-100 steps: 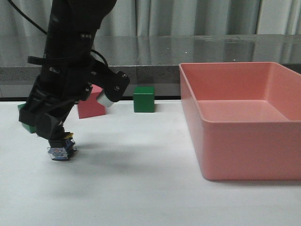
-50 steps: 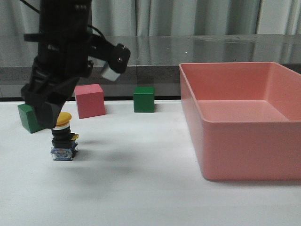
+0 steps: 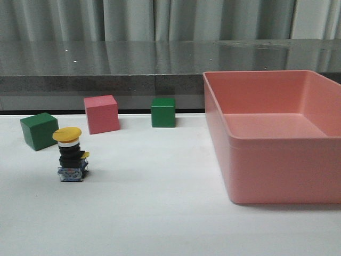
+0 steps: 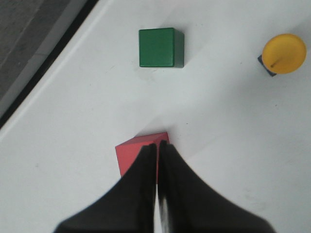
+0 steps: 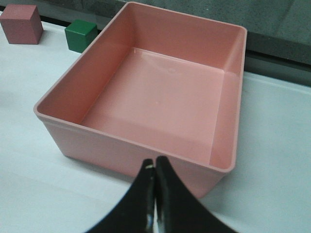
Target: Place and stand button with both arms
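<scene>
**Operator:** Bin position first, then the smaller items. What is the layout?

**Technician:** The pink bin (image 3: 272, 136) is the reference. It sits on the white table (image 3: 160, 213), and nothing shows inside it. All other items lie on the side of the bin toward the robot's left arm. Nearest the bin is a green cube (image 3: 163, 112), then the pink cube (image 3: 101, 114), then a second green cube (image 3: 39, 130) farthest out.

**Operator:** Button location and attitude?

**Technician:** The button (image 3: 70, 154) stands well apart from the bin, in front of the far green cube. Its long axis is vertical: yellow cap up, blue-clear base on the table. Nothing touches it.

**Operator:** Finger state?

**Technician:** The left gripper (image 4: 156, 187) has its fingers pressed together and empty, above the pink cube. The right gripper (image 5: 154, 194) is likewise closed on nothing, above the near wall of the bin.

**Operator:** Which arm is nearer the button?

**Technician:** Left. Its wrist view shows the yellow cap off to one side of the fingertips. The right wrist view does not show the button. Judgement: the standing step appears complete.
</scene>
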`<move>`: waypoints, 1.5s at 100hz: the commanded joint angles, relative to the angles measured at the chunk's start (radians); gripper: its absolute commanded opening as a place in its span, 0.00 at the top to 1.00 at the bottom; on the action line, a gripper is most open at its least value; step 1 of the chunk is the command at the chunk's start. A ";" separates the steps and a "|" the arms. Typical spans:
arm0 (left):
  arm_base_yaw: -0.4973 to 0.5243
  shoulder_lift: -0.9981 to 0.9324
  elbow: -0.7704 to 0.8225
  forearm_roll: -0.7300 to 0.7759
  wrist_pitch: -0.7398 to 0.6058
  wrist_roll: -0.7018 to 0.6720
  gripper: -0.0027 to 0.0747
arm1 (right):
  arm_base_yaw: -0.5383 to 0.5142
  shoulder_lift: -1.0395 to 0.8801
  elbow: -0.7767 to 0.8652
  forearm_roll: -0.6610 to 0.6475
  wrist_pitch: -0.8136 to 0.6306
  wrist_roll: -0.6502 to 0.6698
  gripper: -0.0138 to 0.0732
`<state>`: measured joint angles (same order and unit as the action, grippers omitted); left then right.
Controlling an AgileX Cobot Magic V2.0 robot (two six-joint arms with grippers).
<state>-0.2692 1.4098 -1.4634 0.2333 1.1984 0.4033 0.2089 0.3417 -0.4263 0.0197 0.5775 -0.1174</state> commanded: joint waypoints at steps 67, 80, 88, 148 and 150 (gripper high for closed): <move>0.088 -1.405 1.073 -0.309 -0.852 -0.022 0.99 | -0.005 0.007 -0.026 -0.007 -0.069 -0.003 0.91; 0.088 -1.425 1.133 -0.309 -0.854 -0.022 0.99 | -0.005 0.007 -0.026 -0.007 -0.067 -0.003 0.91; 0.088 -1.406 1.147 -0.309 -0.854 -0.022 0.99 | -0.005 0.007 -0.026 -0.007 -0.066 -0.003 0.91; 0.095 -1.400 1.297 -0.277 -1.011 -0.057 0.99 | -0.005 0.008 -0.026 -0.007 -0.066 -0.003 0.91; 0.097 -1.400 1.314 -0.259 -1.040 -0.089 0.99 | -0.005 0.008 -0.026 -0.007 -0.066 -0.003 0.91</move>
<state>-0.1800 -0.0064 -0.1782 -0.0590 0.3258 0.3793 0.2089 0.3400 -0.4263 0.0191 0.5813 -0.1174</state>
